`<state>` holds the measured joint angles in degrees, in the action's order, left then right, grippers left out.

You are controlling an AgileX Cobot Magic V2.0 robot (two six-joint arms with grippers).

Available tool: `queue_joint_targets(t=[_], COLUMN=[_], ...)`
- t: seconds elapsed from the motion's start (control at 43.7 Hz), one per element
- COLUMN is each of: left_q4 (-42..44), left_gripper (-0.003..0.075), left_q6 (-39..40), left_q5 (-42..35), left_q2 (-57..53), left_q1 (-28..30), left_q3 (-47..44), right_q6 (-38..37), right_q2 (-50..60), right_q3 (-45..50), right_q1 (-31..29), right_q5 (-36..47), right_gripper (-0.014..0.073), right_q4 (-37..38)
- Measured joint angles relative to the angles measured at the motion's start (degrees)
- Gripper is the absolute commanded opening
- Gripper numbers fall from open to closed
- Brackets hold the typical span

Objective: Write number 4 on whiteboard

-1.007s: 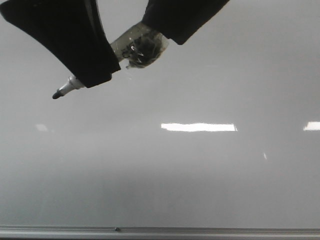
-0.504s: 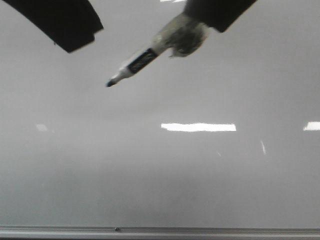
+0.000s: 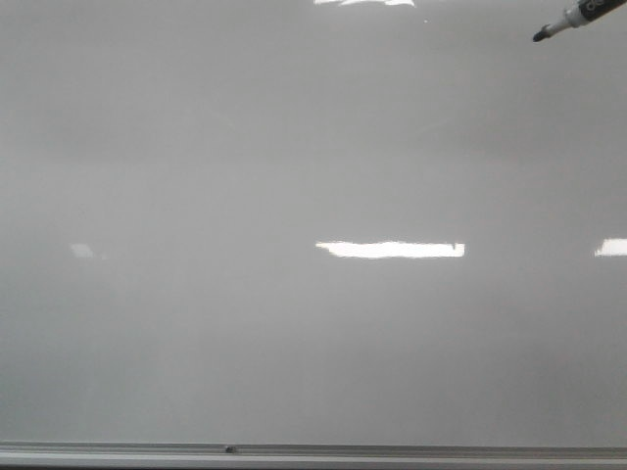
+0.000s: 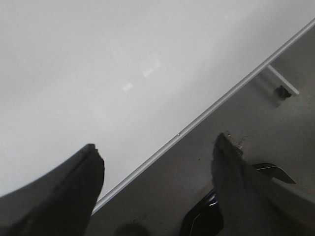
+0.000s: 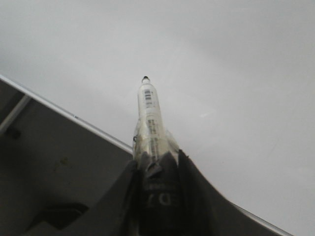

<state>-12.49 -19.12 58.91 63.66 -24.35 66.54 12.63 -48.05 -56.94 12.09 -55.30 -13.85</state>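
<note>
The right end effector (image 5: 156, 184) is clamped on a marker (image 5: 149, 115), whose black tip pokes in at two o'clock of the front view. The left end effector (image 4: 157, 169) hangs spread apart, holding nothing. The whiteboard (image 3: 294, 343) looks blank, its silver frame (image 3: 313, 453) at six o'clock.

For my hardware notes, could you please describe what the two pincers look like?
The left pincer has two broad, dark grey-black fingers tapering to blunt, worn tips; one tip looks frayed. The right pincer has similar dark, smooth fingers. No cables are visible on either, but pale lettering shows on the right one.
</note>
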Motion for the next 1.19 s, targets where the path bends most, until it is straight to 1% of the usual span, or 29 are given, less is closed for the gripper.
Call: queue_joint_targets(t=[0.092, 0.252, 0.343, 0.504, 0.595, 0.778, 0.961, 1.19], left_q4=[-0.3, -0.8, -0.8, -0.8, -0.8, -0.9, -0.9, -1.0], left_gripper=[0.0459, 0.0459, 0.0459, 0.0459, 0.0459, 0.0459, 0.0459, 0.0459], left_q6=[0.0, 0.1, 0.1, 0.1, 0.3, 0.3, 0.3, 0.3], left_q5=[-0.3, -0.8, -1.3, -2.2, -2.4, -3.1, -3.5, -3.7], left_q2=[0.0, 0.0, 0.0, 0.0, 0.0, 0.0, 0.0, 0.0], left_q1=[0.2, 0.2, 0.2, 0.2, 0.2, 0.2, 0.2, 0.2], left_q3=[-0.1, -0.1, -0.1, -0.1, -0.1, -0.1, -0.1, -0.1], right_q6=[-3.5, -4.9, -5.0, -5.2, -5.2, -5.2, -5.2, -5.2], right_q2=[3.6, 4.9, 4.3, 0.9, -1.7, -7.2, -11.4, -15.6], right_q3=[6.0, 13.2, 15.0, 15.2, 15.2, 15.1, 15.1, 13.3], right_q1=[-1.7, -2.1, -2.1, -2.1, -1.7, 1.3, 1.7, 1.7], right_q5=[6.4, 17.3, 22.5, 31.8, 35.2, 43.2, 49.7, 51.3], right_gripper=[-0.0069, -0.0071, -0.0071, -0.0071, -0.0071, -0.0071, -0.0071, -0.0071], right_q4=[0.0, 0.0, 0.0, -0.1, -0.2, -0.5, -0.6, -0.9])
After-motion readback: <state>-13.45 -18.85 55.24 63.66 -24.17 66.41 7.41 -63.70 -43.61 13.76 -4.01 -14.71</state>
